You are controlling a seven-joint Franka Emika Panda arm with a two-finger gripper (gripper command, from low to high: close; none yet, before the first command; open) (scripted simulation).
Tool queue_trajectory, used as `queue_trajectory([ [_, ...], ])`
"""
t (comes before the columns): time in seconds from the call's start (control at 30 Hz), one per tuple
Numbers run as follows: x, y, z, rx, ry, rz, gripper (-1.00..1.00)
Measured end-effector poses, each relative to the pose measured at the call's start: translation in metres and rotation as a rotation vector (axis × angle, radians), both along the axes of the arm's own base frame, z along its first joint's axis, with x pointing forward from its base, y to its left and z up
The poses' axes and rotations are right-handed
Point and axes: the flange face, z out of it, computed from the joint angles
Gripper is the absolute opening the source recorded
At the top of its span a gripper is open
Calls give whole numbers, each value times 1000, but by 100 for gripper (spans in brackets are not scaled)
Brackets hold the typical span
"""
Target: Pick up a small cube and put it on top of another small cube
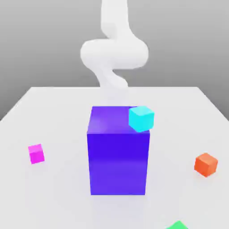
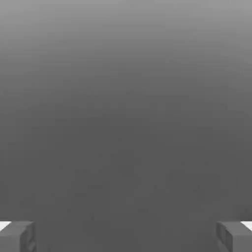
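The big blue-purple block (image 1: 118, 152) hides the white arm's (image 1: 114, 53) lower end, a green object (image 1: 178, 225) is cut off by the exterior view's bottom edge, and the gripper (image 2: 126, 236) fingertips (image 2: 17, 236) are cropped at the hand view's corners.

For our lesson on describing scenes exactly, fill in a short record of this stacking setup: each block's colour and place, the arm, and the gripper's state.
small cube: magenta-pink, on the table, exterior view's left
big block: blue-purple, centre of the white table
cyan cube: at the big block's upper right corner
orange cube: on the table, exterior view's right
green object: at the bottom edge, cut off
arm: white, behind the big block
gripper: open, nothing between its fingers
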Motion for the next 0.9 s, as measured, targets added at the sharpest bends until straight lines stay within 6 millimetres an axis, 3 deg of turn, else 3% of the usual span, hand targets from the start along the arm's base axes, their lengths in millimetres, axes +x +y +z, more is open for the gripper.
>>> queue_trajectory([
  [0.17,31,-75,-100,38,142,-203,0],
  [0.27,30,-120,-160,72,221,-320,0],
  [0.37,17,-163,-220,114,298,-437,0],
  [0.5,-18,-210,-298,183,397,-591,0],
  [0.63,-69,-243,-370,266,489,-742,0],
  [0.8,-150,-260,-451,398,592,-942,0],
  [0.87,-169,-261,-474,432,613,-988,0],
  [0.9,-167,-258,-484,431,619,-980,0],
])
